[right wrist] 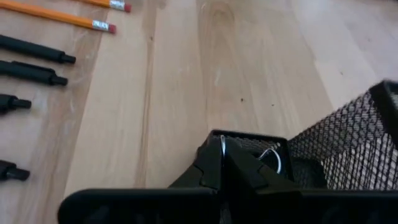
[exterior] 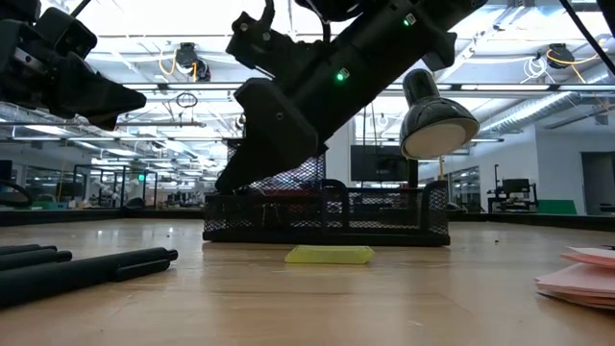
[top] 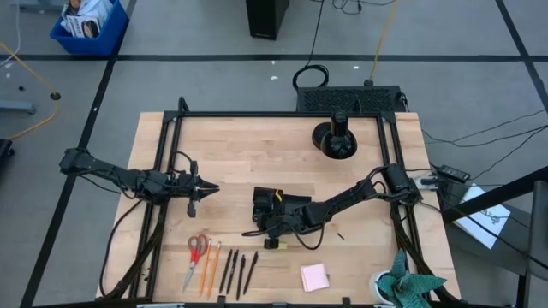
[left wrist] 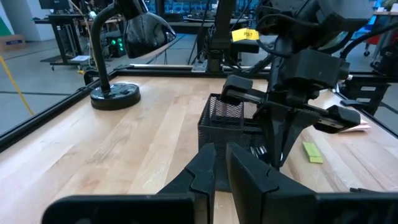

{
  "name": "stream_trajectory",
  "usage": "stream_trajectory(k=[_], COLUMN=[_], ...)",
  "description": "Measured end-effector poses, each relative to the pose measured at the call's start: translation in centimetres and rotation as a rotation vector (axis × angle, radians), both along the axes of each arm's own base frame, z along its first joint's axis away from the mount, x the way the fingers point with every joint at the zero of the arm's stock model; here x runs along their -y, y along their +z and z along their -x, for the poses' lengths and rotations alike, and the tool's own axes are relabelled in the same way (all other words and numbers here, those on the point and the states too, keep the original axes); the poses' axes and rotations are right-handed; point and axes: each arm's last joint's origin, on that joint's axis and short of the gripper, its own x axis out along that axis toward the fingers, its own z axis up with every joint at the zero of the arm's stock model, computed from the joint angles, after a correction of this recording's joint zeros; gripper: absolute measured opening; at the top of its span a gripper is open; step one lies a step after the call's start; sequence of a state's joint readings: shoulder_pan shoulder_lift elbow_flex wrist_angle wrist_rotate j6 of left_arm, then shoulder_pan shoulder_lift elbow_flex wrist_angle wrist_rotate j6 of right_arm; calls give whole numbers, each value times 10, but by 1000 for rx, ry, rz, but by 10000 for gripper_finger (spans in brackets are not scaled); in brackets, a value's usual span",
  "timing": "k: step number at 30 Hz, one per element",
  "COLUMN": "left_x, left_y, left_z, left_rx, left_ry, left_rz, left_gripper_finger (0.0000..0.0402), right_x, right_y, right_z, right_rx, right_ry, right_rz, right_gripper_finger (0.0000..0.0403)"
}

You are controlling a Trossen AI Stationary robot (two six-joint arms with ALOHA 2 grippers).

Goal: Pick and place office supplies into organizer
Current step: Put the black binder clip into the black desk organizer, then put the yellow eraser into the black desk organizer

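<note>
Desk lamp (top: 335, 137) beyond organizer (top: 266, 205).

The black mesh organizer (top: 267, 208) is sitting upright near the table's middle. A small yellow piece (top: 281, 245) is lying flat just at its 6 o'clock. Red-handled scissors (top: 196, 252), two orange pencils (top: 208, 267) and four dark pens (top: 239, 270) are lying side by side at its 7 o'clock. A pink sticky-note pad (top: 315, 276) is resting flat at 5 o'clock.
</note>
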State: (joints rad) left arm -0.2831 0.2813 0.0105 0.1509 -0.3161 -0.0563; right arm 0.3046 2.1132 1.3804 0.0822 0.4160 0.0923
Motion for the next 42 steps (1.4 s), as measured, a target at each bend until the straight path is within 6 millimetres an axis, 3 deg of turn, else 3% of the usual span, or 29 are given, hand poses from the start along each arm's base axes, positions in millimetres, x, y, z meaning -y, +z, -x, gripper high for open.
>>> stream_trajectory(k=[6, 22, 31, 38, 42], left_x=[0, 0, 0, 0, 0], left_y=[0, 0, 0, -1, -1], left_z=[0, 0, 0, 0, 0], left_rx=[0, 1, -2, -6, -7], left_ry=[0, 0, 0, 0, 0], left_rz=[0, 1, 0, -1, -2], left_gripper_finger=[44, 44, 44, 44, 44], right_x=[0, 0, -9, -39, -57], right_y=[-1, 3, 38, 71, 73], right_z=[1, 2, 13, 30, 40], right_rx=[-13, 2, 35, 85, 63], right_ry=[-3, -20, 18, 178, 223], right_rz=[0, -29, -26, -141, -190], right_gripper_finger=[6, 82, 102, 115, 123])
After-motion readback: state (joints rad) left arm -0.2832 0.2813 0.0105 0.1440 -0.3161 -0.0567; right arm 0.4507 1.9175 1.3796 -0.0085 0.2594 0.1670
